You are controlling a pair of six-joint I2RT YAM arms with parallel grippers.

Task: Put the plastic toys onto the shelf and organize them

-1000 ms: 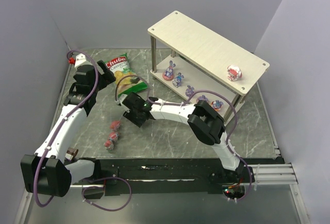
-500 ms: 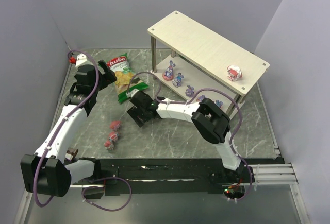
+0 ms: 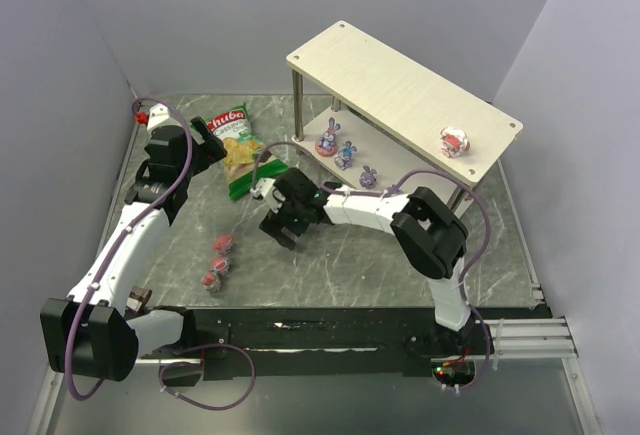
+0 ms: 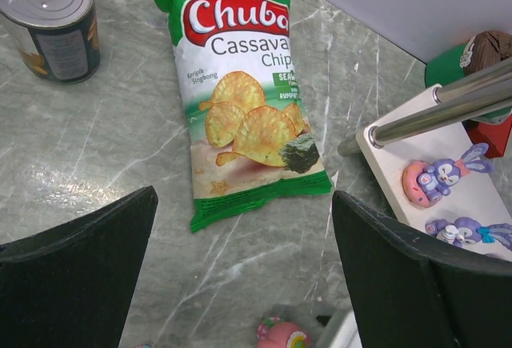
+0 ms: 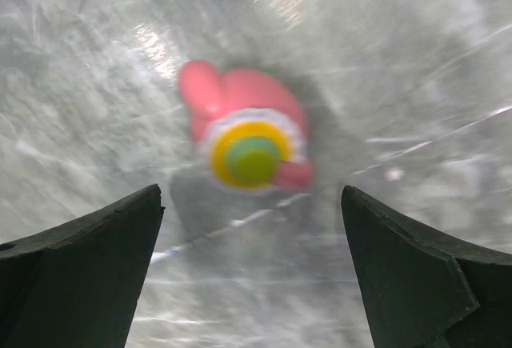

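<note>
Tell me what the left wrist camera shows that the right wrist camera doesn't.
Only the left wrist view shows the chip bag, the metal can and a corner of the shelf with two purple bunny toys on its lower board. Only the right wrist view shows a close, blurred pink toy on the table below the open right gripper. Both show the gray marbled table and open dark fingers; the left gripper is open too. A pink piece peeks in at the left view's bottom edge; I cannot tell whether it is the same toy.
</note>
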